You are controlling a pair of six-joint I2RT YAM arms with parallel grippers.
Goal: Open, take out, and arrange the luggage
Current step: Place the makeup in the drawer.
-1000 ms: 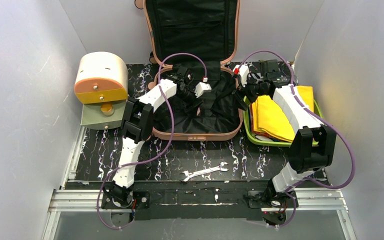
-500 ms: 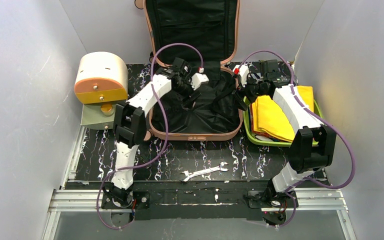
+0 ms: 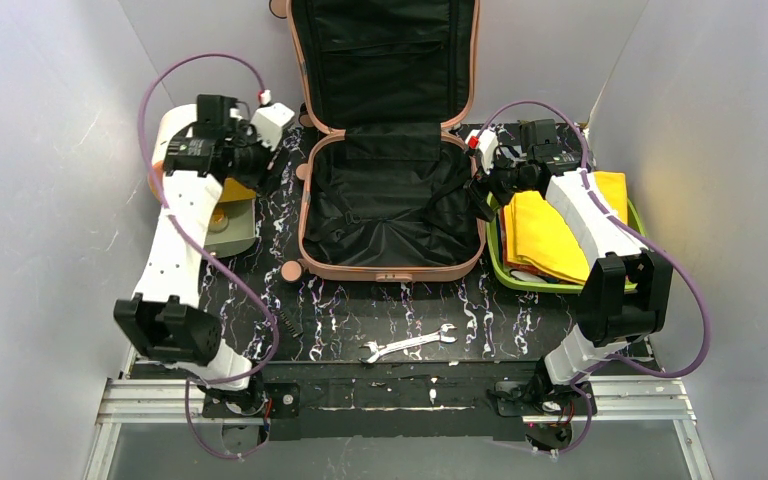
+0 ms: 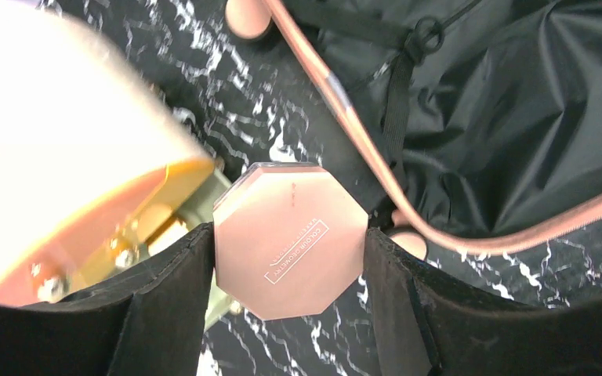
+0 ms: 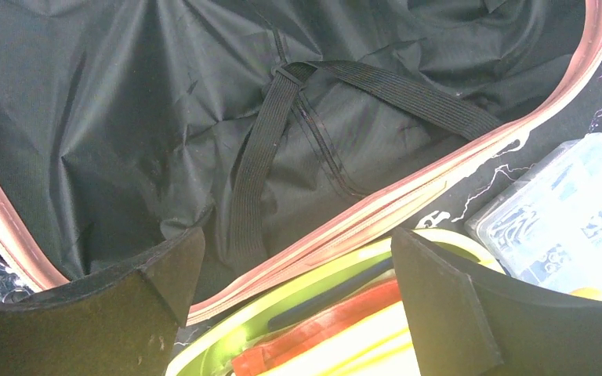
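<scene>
Luggage (image 3: 390,205) is open, shell showing only lining. Left gripper (image 4: 288,244) clamps 1 rose-gold octagonal case (image 4: 290,227), placement pending. Right gripper (image 5: 294,243): jaws apart, empty.

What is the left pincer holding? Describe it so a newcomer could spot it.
Start at the open pink luggage; look left, toward the cream-and-orange drum box. Between the left pincer's black fingers sits a flat rose-gold octagonal case, the only eight-sided thing there.
</scene>
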